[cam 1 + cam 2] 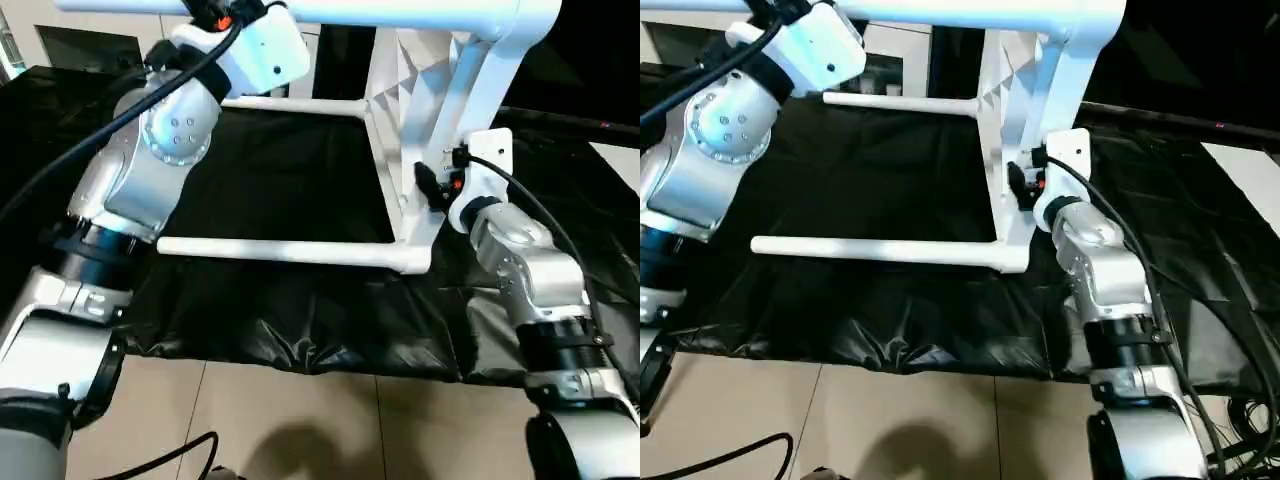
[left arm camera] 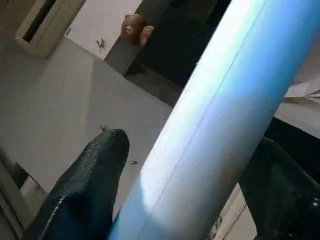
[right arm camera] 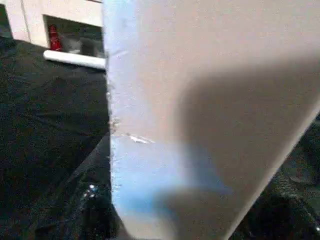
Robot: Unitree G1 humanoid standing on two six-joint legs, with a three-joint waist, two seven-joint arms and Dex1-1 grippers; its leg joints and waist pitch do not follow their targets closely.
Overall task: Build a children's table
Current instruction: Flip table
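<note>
Honestly, that tabletop stands on edge on the black sheet, light, stiff, slick plastic. Left gripper clamps the top leg; right gripper's jaws, can't tell.

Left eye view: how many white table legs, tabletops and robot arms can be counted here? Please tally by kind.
White legs: 3
Tabletop: 1
Robot arms: 2, left arm and right arm
Total: 6
</note>
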